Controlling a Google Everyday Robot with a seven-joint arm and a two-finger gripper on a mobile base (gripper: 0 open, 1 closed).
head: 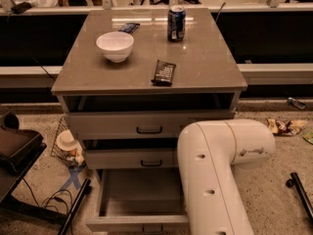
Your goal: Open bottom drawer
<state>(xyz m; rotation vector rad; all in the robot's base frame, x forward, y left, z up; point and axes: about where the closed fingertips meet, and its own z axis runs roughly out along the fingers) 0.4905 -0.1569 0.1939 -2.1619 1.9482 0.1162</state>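
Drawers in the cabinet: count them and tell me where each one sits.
3, stacked under the tabletop: top drawer slightly open, middle drawer below it, bottom drawer pulled out furthest. The arm covers the lower two's right sides; the gripper is not in view.

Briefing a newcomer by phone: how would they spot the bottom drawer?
Find the grey-beige cabinet topped by a white bowl. The bottom drawer is its lowest of three, beside the white robot arm, whose end effector is out of view. Only it is pulled far out, tray exposed.
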